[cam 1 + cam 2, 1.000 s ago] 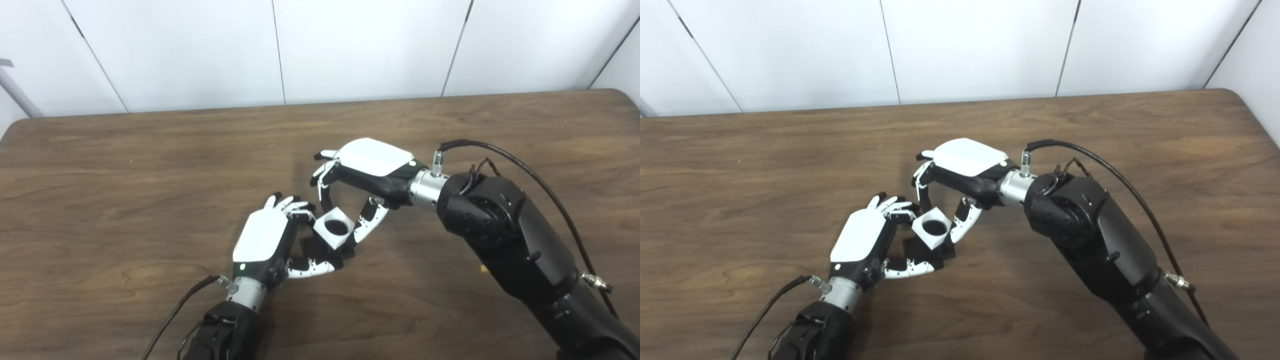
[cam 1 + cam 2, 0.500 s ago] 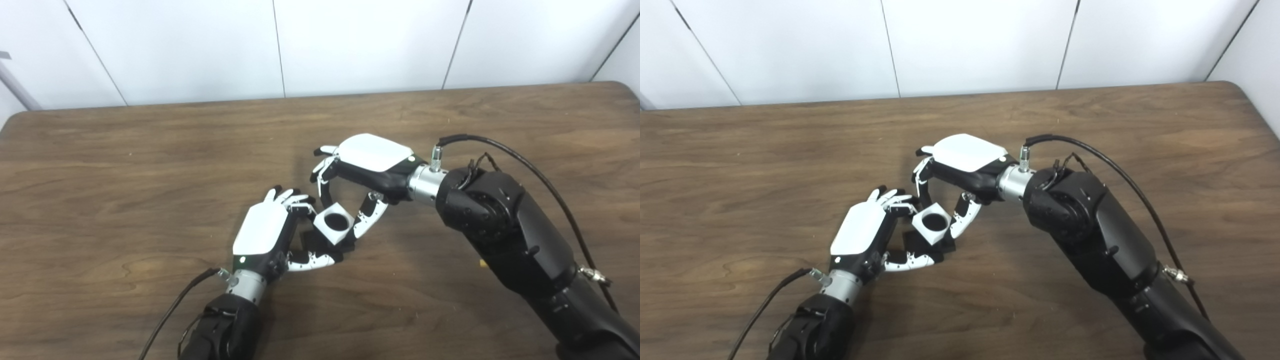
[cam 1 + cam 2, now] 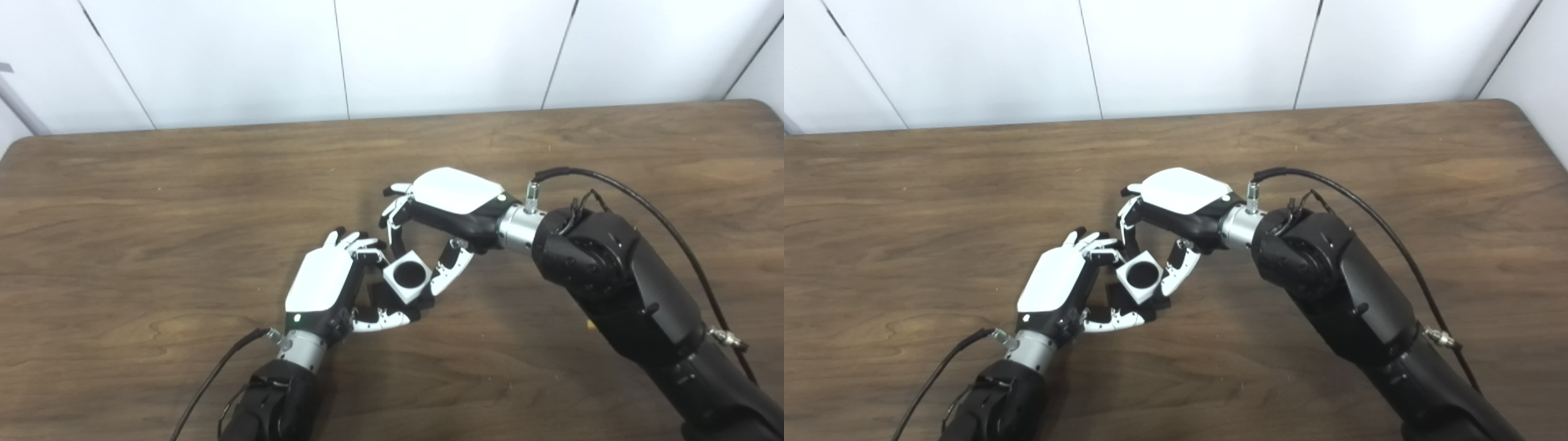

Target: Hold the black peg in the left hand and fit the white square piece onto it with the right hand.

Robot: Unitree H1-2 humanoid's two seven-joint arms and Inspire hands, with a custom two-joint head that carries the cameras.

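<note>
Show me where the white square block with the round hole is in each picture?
Left eye view: the white square block with the round hole sits just below centre, between both hands.
Right eye view: it sits left of centre.
Shared landmark: the right hand, whose fingers and thumb grip the block.

No legible text, label, brand mark, number or sign is found in either view. The white back plates of the left hand (image 3: 320,280) and right hand (image 3: 454,191) are seen to be unmarked, and nothing is printed on the white square piece (image 3: 407,278) or along the table (image 3: 184,184) edges.
</note>
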